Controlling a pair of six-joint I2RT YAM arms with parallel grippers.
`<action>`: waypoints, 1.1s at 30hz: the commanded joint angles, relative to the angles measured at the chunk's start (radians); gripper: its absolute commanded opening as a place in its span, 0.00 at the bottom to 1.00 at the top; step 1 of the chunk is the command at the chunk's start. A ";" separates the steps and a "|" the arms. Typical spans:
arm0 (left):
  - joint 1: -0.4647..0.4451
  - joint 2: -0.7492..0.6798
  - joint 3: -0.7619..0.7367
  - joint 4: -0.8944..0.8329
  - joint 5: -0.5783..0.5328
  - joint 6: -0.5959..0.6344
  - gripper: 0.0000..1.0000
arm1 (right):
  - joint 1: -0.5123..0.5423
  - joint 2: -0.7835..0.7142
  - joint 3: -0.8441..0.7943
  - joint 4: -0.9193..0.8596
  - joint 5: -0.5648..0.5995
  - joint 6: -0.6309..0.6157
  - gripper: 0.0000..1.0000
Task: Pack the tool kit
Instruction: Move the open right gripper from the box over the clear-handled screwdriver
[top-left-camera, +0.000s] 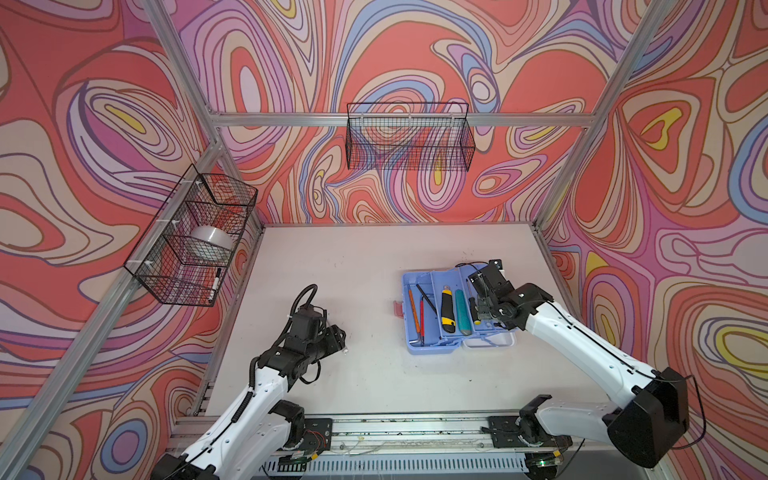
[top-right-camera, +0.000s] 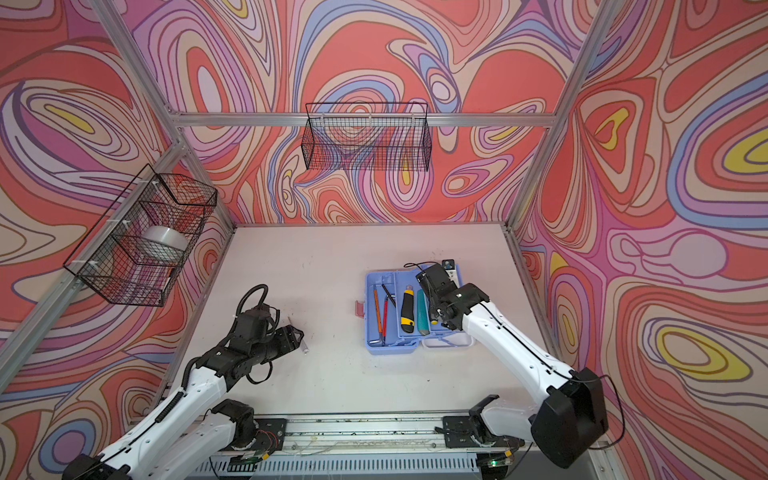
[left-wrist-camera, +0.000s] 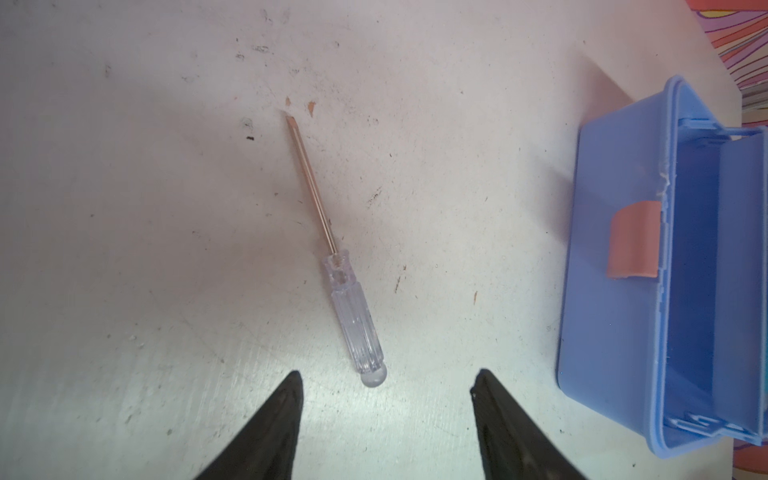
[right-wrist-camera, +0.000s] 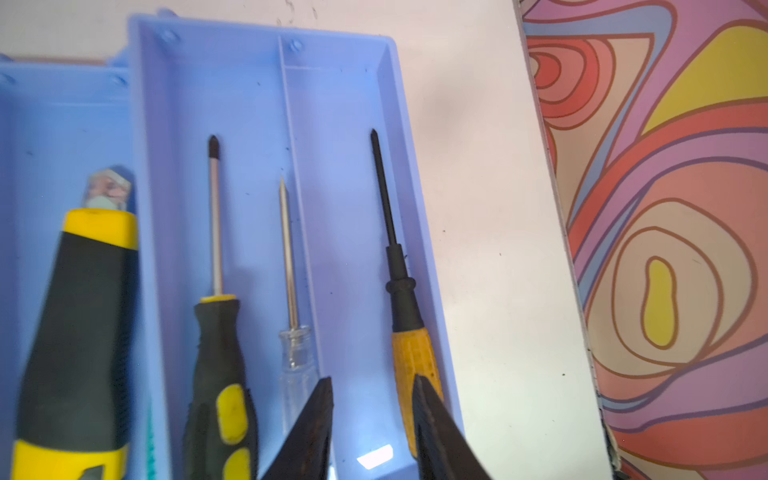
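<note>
**One screwdriver lies outside the open kit**

The tool kit (top-left-camera: 406, 332) (top-right-camera: 369, 320) stands open on the right half of the bench (top-left-camera: 332, 270), nearer the middle than the right edge. Its pink-red latch (top-left-camera: 398, 308) (left-wrist-camera: 633, 239) hangs on the side that faces the bench's left edge.

The right gripper (right-wrist-camera: 372, 380) hangs low over the light blue tray (right-wrist-camera: 415, 166), at the side of the kit nearest the right edge. Its jaws stand partly apart and clamp nothing. Bare tray floor shows between the fingertips.

- **Narrow compartment:** an orange-handled screwdriver (right-wrist-camera: 409, 332) lies here, its handle partly under one fingertip.
- **Wider compartment:** a slim clear screwdriver (right-wrist-camera: 293, 291) lies along the divider. A black-and-yellow screwdriver (right-wrist-camera: 218, 353) (top-left-camera: 473, 309) lies beside it.
- **Sections toward the bench's middle:** these hold a yellow-and-black utility knife (top-left-camera: 447, 309) (right-wrist-camera: 79, 332), a teal knife (top-left-camera: 461, 311) and thin tools, among them a hex key (top-left-camera: 415, 340).

The left gripper (top-left-camera: 338, 336) (left-wrist-camera: 388, 374) is left of the bench's middle, well apart from the kit, with its jaws wide and empty. A clear-handled screwdriver (left-wrist-camera: 353, 316) (top-right-camera: 304, 350) lies flat on the bench just ahead of it. The rounded handle end sits almost between the fingertips without touching them, and the shaft points away from the gripper.
</note>
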 joint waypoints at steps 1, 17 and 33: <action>-0.002 -0.012 0.028 -0.052 -0.020 0.017 0.67 | 0.004 -0.040 0.076 0.011 -0.090 0.012 0.34; 0.030 0.001 0.068 -0.076 -0.003 -0.015 0.68 | 0.391 0.235 0.256 0.203 -0.149 0.043 0.38; 0.243 -0.111 -0.070 -0.056 0.092 -0.116 0.69 | 0.590 0.691 0.461 0.364 -0.350 0.035 0.49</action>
